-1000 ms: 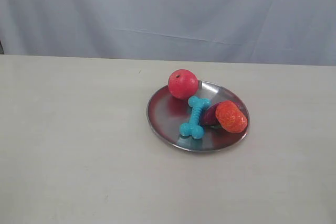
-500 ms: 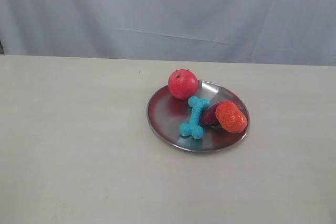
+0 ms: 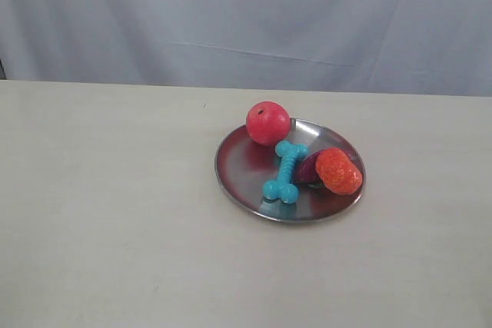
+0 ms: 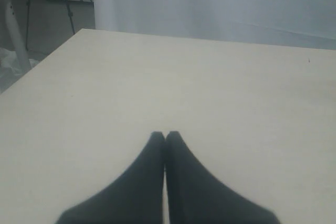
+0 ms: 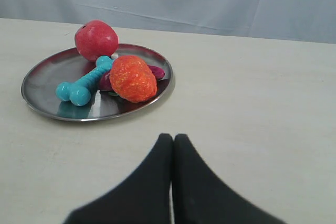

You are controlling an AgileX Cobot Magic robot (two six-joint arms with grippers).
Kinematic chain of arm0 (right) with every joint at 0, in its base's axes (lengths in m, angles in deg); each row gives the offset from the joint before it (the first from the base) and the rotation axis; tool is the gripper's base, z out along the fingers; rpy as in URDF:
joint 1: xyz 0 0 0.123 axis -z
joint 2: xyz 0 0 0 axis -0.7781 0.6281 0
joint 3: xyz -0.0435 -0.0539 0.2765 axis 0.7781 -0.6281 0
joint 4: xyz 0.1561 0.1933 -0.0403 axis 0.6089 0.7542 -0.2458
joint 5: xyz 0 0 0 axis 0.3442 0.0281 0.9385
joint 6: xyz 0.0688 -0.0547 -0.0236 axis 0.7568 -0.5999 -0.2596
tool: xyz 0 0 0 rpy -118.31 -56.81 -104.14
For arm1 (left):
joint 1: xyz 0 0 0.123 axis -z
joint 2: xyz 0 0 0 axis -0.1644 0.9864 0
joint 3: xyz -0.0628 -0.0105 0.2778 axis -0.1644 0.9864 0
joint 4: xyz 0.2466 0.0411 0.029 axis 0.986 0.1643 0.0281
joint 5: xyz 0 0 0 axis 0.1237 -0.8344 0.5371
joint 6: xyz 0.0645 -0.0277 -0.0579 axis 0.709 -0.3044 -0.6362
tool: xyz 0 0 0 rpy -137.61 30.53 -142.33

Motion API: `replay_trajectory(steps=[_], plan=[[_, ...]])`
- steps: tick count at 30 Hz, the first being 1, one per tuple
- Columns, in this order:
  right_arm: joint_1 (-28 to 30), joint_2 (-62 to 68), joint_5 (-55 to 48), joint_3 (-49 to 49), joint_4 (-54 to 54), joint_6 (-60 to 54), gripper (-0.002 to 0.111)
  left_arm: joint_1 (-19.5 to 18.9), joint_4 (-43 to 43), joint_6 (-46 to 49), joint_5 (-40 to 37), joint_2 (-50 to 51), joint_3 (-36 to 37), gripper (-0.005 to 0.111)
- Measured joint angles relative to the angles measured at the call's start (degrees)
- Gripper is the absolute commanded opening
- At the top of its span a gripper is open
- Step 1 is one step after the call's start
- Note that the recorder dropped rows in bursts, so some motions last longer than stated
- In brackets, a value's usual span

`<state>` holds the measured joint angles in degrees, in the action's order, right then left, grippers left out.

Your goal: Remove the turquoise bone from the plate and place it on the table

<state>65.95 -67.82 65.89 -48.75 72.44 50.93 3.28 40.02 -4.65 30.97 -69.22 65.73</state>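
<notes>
The turquoise bone (image 3: pixel 285 172) (image 5: pixel 84 83) lies flat in the middle of the steel plate (image 3: pixel 240 174) (image 5: pixel 42 77), which rests on the beige table (image 3: pixel 115 213) (image 4: pixel 210 77) (image 5: pixel 252 87). One knobbed end of the bone sits by the red ball (image 3: pixel 267 122) (image 5: pixel 96 40). My right gripper (image 5: pixel 173 137) is shut and empty, over bare table a short way from the plate's rim. My left gripper (image 4: pixel 165 135) is shut too, holding nothing, with only tabletop before it. Neither arm shows in the exterior view.
An orange knobbly toy (image 3: pixel 338 170) (image 5: pixel 133 78) lies on the plate beside the bone, on top of a dark purple piece (image 3: pixel 309 170). A pale curtain (image 3: pixel 246 21) hangs behind the table. The left wrist view shows the table's edge (image 4: pixel 39 64) and tripod legs beyond.
</notes>
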Motion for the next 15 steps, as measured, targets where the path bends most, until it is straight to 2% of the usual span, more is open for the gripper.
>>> replay_trajectory(steps=[4,13,15], plan=[[0.0,0.0,2.88,0.0,0.0,-0.13,0.0,0.0,0.0,0.0,0.0,0.0,0.0,0.0],[0.0,0.0,25.03,-0.09,0.0,-0.6,0.0,0.0,0.0,0.0,0.0,0.0,0.0,0.0],[0.0,0.0,33.69,-0.09,0.22,1.65,0.0,0.0,0.0,0.0,0.0,0.0,0.0,0.0]])
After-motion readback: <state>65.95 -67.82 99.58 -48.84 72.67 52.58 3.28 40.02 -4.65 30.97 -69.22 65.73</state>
